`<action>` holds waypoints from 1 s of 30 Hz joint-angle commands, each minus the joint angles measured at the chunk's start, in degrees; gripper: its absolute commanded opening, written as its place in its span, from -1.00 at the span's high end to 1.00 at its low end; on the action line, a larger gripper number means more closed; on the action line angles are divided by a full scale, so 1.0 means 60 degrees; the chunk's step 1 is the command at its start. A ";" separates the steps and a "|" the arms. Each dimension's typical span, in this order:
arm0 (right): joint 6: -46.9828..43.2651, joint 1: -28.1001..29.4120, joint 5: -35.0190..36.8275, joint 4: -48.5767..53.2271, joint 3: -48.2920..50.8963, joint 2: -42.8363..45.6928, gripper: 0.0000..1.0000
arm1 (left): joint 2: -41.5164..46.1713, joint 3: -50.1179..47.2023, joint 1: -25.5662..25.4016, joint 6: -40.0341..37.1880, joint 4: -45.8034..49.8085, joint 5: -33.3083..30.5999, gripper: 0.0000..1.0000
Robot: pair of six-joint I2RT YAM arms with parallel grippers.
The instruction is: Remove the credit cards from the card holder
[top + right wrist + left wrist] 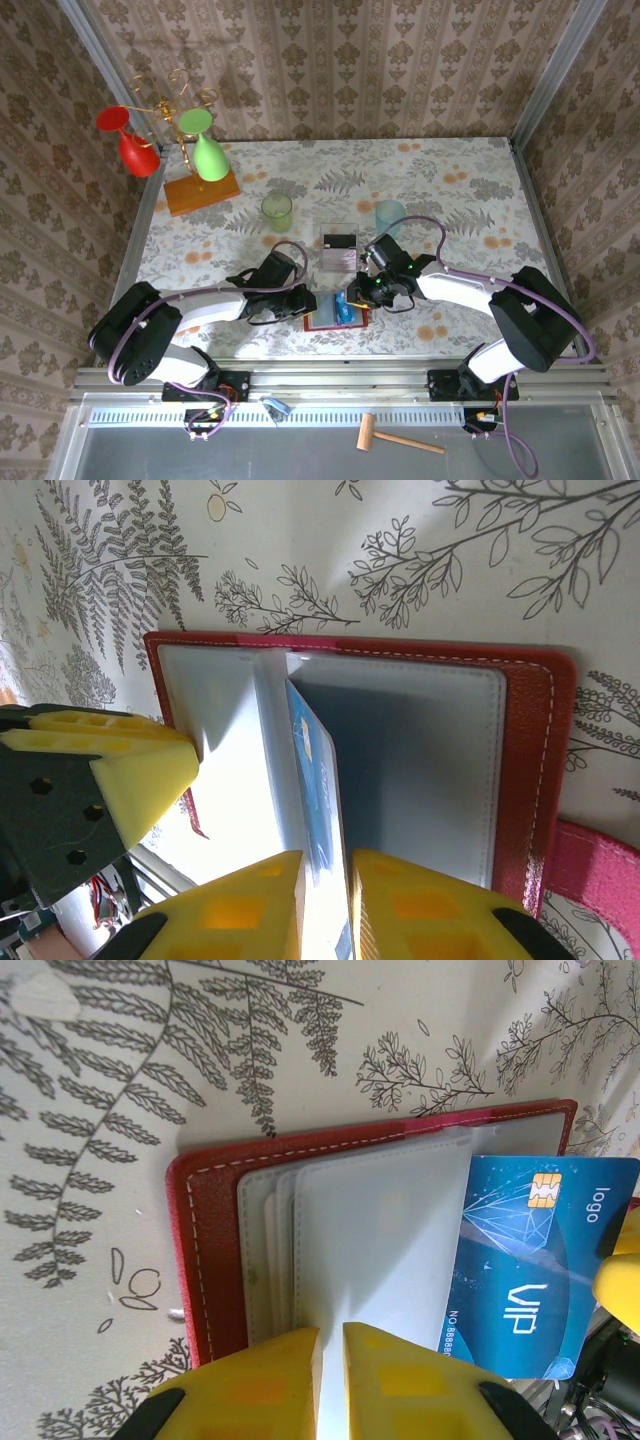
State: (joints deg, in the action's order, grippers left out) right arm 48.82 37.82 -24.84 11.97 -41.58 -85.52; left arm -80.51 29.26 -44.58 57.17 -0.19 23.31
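Card holder (215,1260) is lying open on the flowered table (450,190), near the front edge, between both grippers. Left gripper (332,1340) is pinching a clear inner sleeve (380,1240), fingers nearly together on it. Blue card (530,1260) is sticking halfway out of the sleeves. Right gripper (325,865) is straddling its edge with a narrow gap; cannot tell whether it is actually gripping. Risks: pads sliding off and the card staying lodged, or the left pinch slipping and the whole wallet dragging along with the pull.

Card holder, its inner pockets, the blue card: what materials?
Card holder: matte red leather or faux leather, going by the white edge stitching. Inner pockets: frosted, translucent plastic film, probably flexible. Blue credit card: glossy printed plastic, likely rigid, with a gold chip.
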 commanded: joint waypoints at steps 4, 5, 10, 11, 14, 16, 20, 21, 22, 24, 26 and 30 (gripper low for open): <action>0.0248 0.0127 -0.0183 0.0067 0.0251 0.0174 0.64 | -0.0044 -0.0027 0.0040 -0.0153 0.0441 -0.0150 0.69; 0.0264 0.0127 -0.0186 0.0094 0.0250 0.0175 0.65 | -0.0022 -0.0027 0.0044 -0.0153 0.0454 -0.0150 0.69; 0.0268 0.0171 -0.0186 0.0171 0.0279 0.0197 0.68 | -0.0001 -0.0011 0.0038 -0.0153 0.0481 -0.0153 0.68; 0.0277 0.0177 -0.0187 0.0173 0.0279 0.0192 0.70 | 0.0007 -0.0012 0.0046 -0.0160 0.0481 -0.0150 0.68; 0.0301 0.0200 -0.0194 0.0180 0.0264 0.0248 0.73 | 0.0044 -0.0003 0.0033 -0.0138 0.0501 -0.0164 0.68; 0.0293 0.0200 -0.0190 0.0208 0.0233 0.0267 0.75 | 0.0086 0.0009 0.0034 -0.0125 0.0524 -0.0178 0.66; 0.0270 0.0213 -0.0160 0.0316 0.0193 0.0350 0.78 | 0.0245 0.0117 0.0058 -0.0180 0.0658 -0.0186 0.61; 0.0258 0.0214 -0.0127 0.0373 0.0178 0.0393 0.79 | 0.0291 0.0158 0.0074 -0.0221 0.0753 -0.0203 0.60; 0.0244 0.0215 -0.0098 0.0430 0.0154 0.0434 0.79 | 0.0336 0.0188 0.0079 -0.0251 0.0824 -0.0216 0.59; 0.0178 0.0213 0.0003 0.0605 0.0086 0.0575 0.81 | 0.0451 0.0235 0.0121 -0.0301 0.0934 -0.0237 0.57; 0.0058 0.0214 0.0114 0.0869 -0.0016 0.0681 0.81 | 0.0576 0.0236 0.0192 -0.0341 0.1011 -0.0238 0.56; -0.0500 0.0186 0.0446 0.1645 -0.0400 0.0812 0.84 | 0.0898 0.0157 0.0330 -0.0365 0.1110 -0.0292 0.53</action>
State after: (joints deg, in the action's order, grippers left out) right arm 48.77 38.68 -24.43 16.51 -41.36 -82.19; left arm -77.23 29.39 -43.29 56.45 4.23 22.48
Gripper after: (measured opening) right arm 0.087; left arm 0.232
